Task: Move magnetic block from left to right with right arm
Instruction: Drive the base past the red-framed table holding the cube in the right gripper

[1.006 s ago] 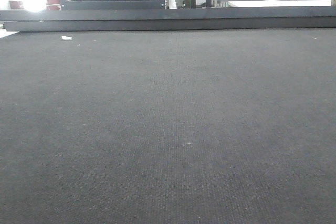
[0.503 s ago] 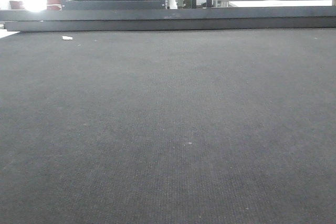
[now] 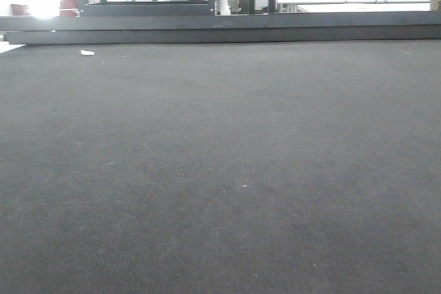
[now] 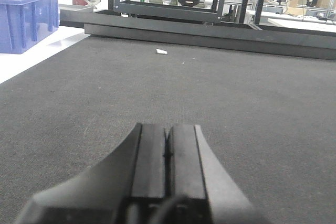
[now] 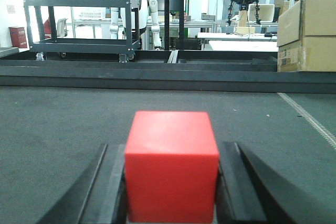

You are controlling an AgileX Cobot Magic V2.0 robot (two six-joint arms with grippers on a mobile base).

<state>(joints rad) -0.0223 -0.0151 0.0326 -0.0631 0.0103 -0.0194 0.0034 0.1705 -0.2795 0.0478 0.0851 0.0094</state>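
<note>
The right claw (image 5: 171, 153) pinches the magnetic block (image 5: 171, 163), a plain bright-red cube without marks, its two dark fingers (image 5: 107, 182) pressed against the cube's sides; whether the cube rests on the dark grey desk (image 5: 63, 124) I cannot tell. Ahead of that claw and to its right stand cardboard boxes (image 5: 307, 35), any print on them too small to read. The left claw (image 4: 168, 129) has its fingers pressed together with nothing between them, low over the desk, with a small white scrap (image 4: 161, 51) lying well ahead of it and a blue crate (image 4: 26, 19) far off to its left.
</note>
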